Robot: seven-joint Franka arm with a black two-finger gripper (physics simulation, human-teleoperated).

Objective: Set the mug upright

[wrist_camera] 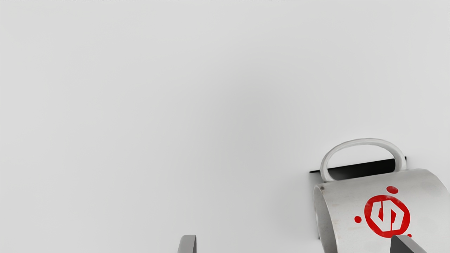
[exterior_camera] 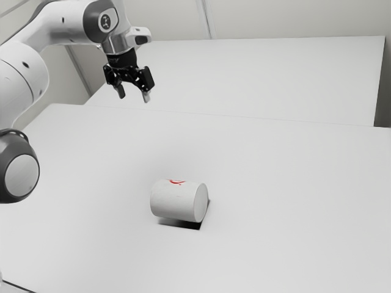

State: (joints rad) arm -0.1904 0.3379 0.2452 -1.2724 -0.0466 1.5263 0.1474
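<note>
Black and open, the claw (exterior_camera: 133, 97) is held in the air, well apart from the mug (exterior_camera: 174, 200). White and cylindrical, this mug is laid sideways on the smooth table (exterior_camera: 293, 195), with curved handle (wrist_camera: 365, 141) and red emblem (wrist_camera: 387, 216); its contents cannot be told.

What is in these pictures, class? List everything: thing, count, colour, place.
Mug: one, white, on its side on the table
Handle: one, white, on the mug
Emblem: one, red and white, on the mug's side
Shadow: one, black, beside the mug
Table: one, white, under the mug
Panel: one, white, behind the table
Arm: one, white and dark grey, over the table
Fingers: two, black with grey tips, apart
</note>
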